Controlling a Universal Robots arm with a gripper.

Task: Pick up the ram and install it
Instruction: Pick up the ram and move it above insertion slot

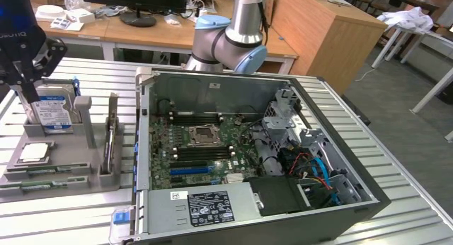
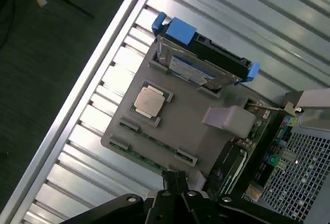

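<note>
The jaws of the gripper [image 1: 27, 99] [image 2: 174, 175] are pressed together and hold nothing. The two slim black fingers point down and hang above a grey moulded holder tray [image 1: 63, 176] [image 2: 191, 131] without touching it.

The ram [image 1: 42, 185] [image 2: 147, 157], a long, thin green board, stands on its long edge in a narrow slot along the tray's edge that is nearest in the exterior view, apart from the fingers. A square silver processor chip [image 1: 35, 152] [image 2: 149, 101] sits in a shallow recess at the tray's middle. A metallic hard drive [image 1: 53, 110] [image 2: 193, 69] with a blue-white label stands on edge in the tray's far slot, with blue plastic rails at its ends.

The tray rests on a ribbed metal table [image 1: 71, 213] [image 2: 93, 126], near the edge on the exterior view's left. Just beside it is an open dark computer case [image 1: 340, 149], which shows a green motherboard [image 1: 212, 149] with black memory slots.

The arm [image 1: 237, 38], a silver tube with pale blue joint caps, rises behind the case at the table's far edge.
</note>
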